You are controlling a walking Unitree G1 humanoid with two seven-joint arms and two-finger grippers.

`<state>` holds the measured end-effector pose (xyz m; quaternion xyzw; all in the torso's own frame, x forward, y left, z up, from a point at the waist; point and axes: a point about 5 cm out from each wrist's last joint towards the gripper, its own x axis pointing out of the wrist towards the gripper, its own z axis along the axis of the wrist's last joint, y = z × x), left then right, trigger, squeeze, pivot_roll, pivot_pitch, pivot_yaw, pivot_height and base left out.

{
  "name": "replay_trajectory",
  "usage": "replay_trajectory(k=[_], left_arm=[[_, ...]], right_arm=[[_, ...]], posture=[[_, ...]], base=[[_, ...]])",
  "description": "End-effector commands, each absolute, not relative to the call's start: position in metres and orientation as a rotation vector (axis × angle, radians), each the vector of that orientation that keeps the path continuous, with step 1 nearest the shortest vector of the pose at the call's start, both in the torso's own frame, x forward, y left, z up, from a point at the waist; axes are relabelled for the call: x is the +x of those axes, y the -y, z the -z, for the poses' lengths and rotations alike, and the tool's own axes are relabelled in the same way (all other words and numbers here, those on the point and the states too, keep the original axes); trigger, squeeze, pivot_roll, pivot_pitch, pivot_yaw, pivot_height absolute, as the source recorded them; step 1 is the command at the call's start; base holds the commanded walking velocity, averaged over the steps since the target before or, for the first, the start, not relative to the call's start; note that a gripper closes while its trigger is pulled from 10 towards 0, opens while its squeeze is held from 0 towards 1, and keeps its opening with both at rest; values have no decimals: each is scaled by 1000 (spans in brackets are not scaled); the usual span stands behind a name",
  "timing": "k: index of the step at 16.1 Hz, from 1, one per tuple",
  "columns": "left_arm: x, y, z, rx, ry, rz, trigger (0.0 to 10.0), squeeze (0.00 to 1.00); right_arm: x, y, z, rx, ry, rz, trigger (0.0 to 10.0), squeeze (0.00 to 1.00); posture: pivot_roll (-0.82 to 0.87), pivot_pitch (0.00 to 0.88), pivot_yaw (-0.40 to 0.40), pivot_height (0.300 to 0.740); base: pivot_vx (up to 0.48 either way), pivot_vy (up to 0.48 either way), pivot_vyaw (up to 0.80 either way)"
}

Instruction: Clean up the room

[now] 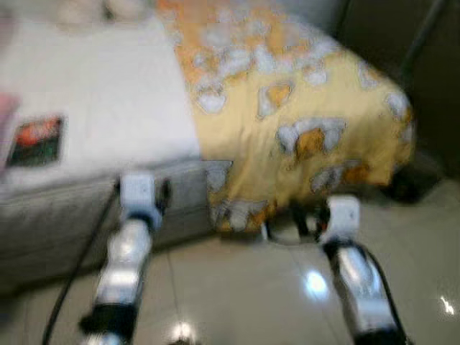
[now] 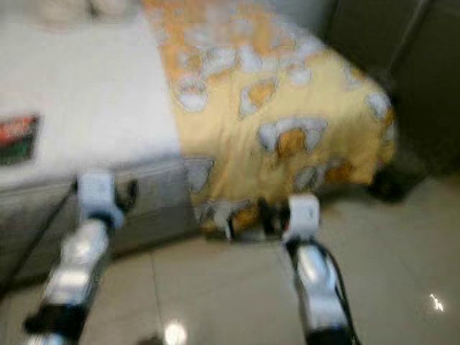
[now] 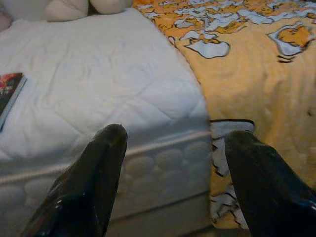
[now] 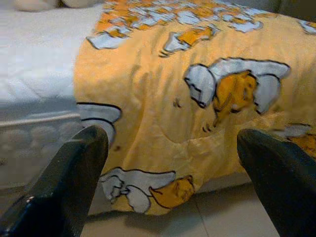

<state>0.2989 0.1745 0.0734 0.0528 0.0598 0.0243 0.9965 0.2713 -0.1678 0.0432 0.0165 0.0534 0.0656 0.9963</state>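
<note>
- Tiled floor (image 1: 237, 287) fills the lower frame; bed (image 1: 100, 108) occupies the upper left.
- Yellow blanket (image 1: 302, 122) hangs off the bed at center right, likely needing straightening.
- Book (image 1: 36, 140) lies at left on the mattress.
- Left claw (image 3: 170, 148): fingers spread, empty, aimed at the mattress edge.
- Right claw (image 4: 173, 158): fingers spread, empty, facing the blanket, probably approaching.

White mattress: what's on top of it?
On the white mattress: a book near one edge, pale pillows at the head, and a yellow blanket draped over the other side. Whatever lies beneath the blanket is covered.
</note>
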Motion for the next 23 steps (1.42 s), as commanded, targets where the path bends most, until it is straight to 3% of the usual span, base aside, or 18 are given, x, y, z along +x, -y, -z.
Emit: replay_trajectory(k=[1,6,8,14,17,23], left_arm=[[299,-173,-74,113,-116,-54,10000,0],[314,-156,-75,28,-132,-49,10000,0],[319,-155,-81,81,-108,-29,10000,0],[333,-139,-84,52,-116,-1,10000,0],[340,-135,-89,52,-97,33,10000,0],[343,-136,-87,-11,-113,12,10000,0]], right_arm=[[275,167,-50,43,-75,-136,10000,0],[280,170,-53,38,-73,-137,10000,0],[278,169,-51,38,-78,-140,10000,0],[277,167,-47,20,-93,-149,10000,0],[281,177,-48,18,-93,-66,10000,0],[276,183,-44,15,-103,-30,10000,0]], posture=[[106,0,-10,740],[69,0,-3,740],[64,0,0,740],[43,0,16,740],[30,0,28,740],[14,0,43,740]], base=[[0,-480,556],[0,-355,510],[0,0,488],[350,-324,468],[0,0,306],[480,0,95]])
